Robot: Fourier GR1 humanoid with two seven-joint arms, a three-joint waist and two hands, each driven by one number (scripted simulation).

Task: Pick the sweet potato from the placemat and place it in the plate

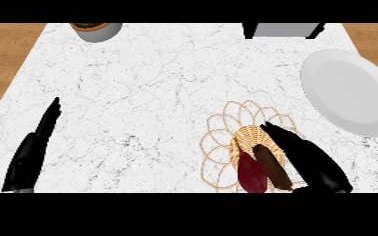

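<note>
The sweet potato is lying on the near half of the woven placemat, and the right hand is hanging over the placemat's right side, fingers straight, just beside the sweet potato and not closed round it. The white plate is sitting on the tabletop beyond the placemat's far right, while the left hand is resting open well to its left.

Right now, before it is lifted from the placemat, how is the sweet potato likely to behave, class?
The sweet potato looks long and tapered, so it would probably roll sideways if nudged. It appears solid, so likely stiff, not floppy. The woven placemat may curb rolling.
</note>
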